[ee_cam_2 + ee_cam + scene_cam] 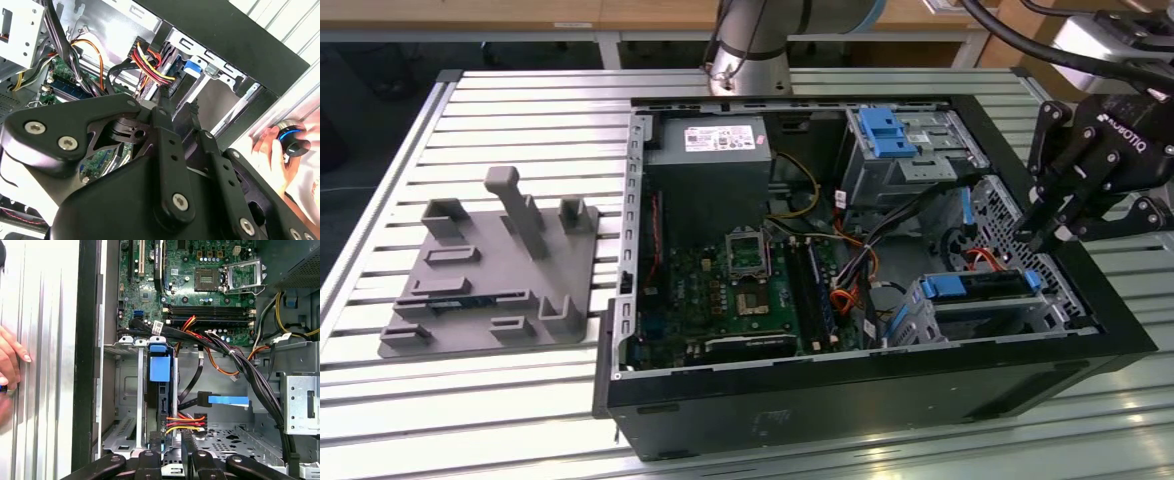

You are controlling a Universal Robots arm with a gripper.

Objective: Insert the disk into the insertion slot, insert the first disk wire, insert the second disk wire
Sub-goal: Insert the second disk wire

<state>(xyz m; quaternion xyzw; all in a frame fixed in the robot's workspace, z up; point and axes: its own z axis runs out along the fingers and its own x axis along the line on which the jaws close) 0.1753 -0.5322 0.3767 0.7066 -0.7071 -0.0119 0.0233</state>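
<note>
Ok, disk point(977, 287) sits in the insertion slot point(1014, 322), lower right of the exterior view. Gripper point(1047, 238) hangs just up-right of it, fingers point(167, 145) slightly parted, gripping nothing.

We take this for a robotics lab or test workshop: a slatted aluminium surface point(520, 110) carries an opened computer case point(854, 390) and a grey fixture point(494, 270), with a robot arm point(750, 45) rising at the far edge.

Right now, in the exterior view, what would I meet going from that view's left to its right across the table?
Grey plastic fixture plate with upright posts → green motherboard → black disk in its bright blue carrier → black gripper.
</note>
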